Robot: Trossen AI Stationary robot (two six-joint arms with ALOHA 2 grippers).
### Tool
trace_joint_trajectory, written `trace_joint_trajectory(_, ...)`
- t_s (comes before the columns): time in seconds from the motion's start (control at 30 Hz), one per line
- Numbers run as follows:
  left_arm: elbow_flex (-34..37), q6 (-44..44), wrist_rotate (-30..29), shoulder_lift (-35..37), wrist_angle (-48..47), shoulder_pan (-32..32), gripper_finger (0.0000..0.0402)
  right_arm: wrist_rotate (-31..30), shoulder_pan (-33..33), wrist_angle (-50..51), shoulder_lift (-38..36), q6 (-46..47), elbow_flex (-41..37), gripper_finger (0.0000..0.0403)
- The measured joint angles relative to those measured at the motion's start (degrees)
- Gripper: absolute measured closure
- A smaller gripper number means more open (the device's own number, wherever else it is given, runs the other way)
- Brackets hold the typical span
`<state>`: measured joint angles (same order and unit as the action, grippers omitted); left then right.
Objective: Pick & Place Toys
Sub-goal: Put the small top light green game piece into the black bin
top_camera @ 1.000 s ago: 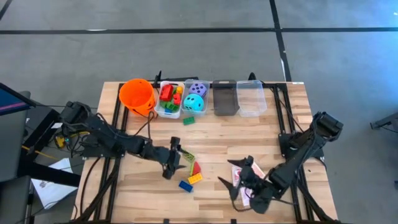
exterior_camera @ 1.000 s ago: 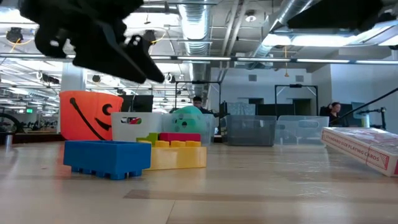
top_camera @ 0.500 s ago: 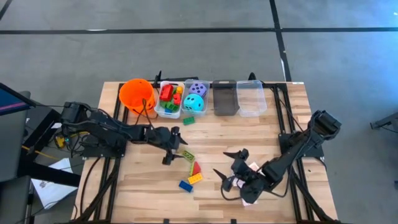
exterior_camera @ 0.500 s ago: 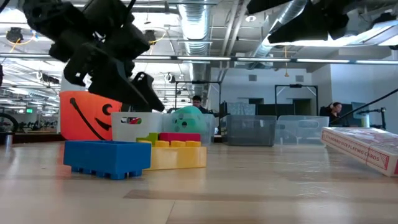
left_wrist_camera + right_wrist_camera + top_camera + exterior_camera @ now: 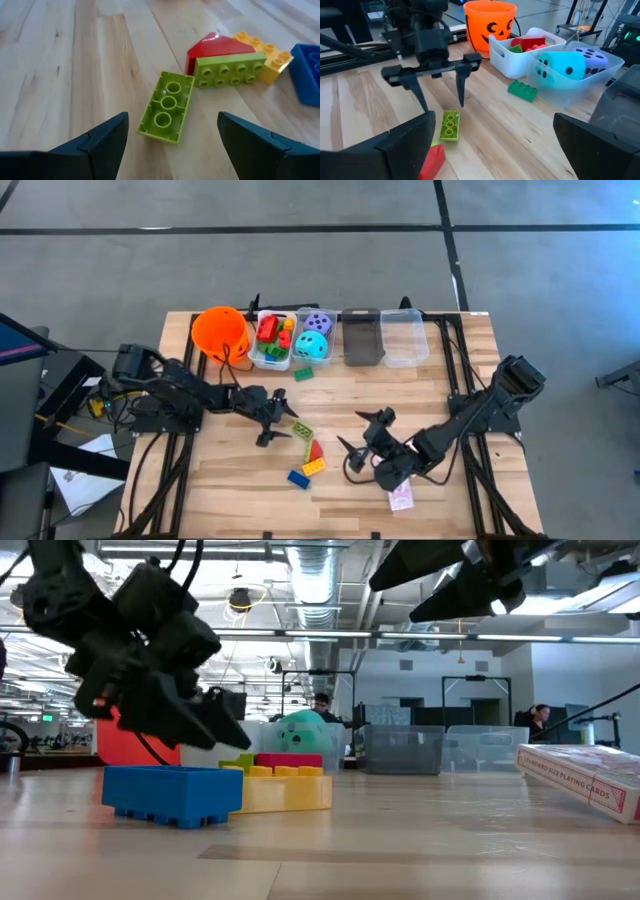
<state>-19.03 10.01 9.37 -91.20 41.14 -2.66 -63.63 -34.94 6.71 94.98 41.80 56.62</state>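
Beyond the left gripper (image 5: 278,420), spread wide and empty: white bin (image 5: 272,363) of bricks, next bin (image 5: 312,358) with teal die (image 5: 312,345) and purple die (image 5: 320,322). Right gripper (image 5: 362,440) gapes too.

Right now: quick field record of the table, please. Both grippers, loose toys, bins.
left gripper: open, above the light green brick, not touching
right gripper: open, empty, raised right of the brick cluster
loose bricks: red brick, yellow brick, blue brick, dark green brick near the bins
playing cards: near table edge
bins: bricks in one, teal die and purple die in the next
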Motion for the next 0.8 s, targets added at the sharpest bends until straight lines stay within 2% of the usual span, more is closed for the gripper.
trace_joint_trajectory(0.23,-0.06,0.67,0.06,-8.93,11.34,1.02,0.0105,2.24,1.49,0.15,0.00,-0.02,0.00,0.0006)
trace_joint_trajectory(0.43,-2.29,0.49,2.32,-15.77,14.26,2.05,0.0105,2.29,2.71,0.19,0.00,-0.44,0.00,0.0006)
trace_joint_trajectory(0.67,-4.60,0.73,3.95,-16.76,13.51,1.99,0.0109,2.31,2.86,0.60,0.00,-0.44,0.00,0.0006)
trace_joint_trajectory(0.8,-5.05,0.73,3.97,-16.74,13.78,1.69,0.0140,2.33,2.83,0.63,0.00,-0.44,0.00,0.0006)
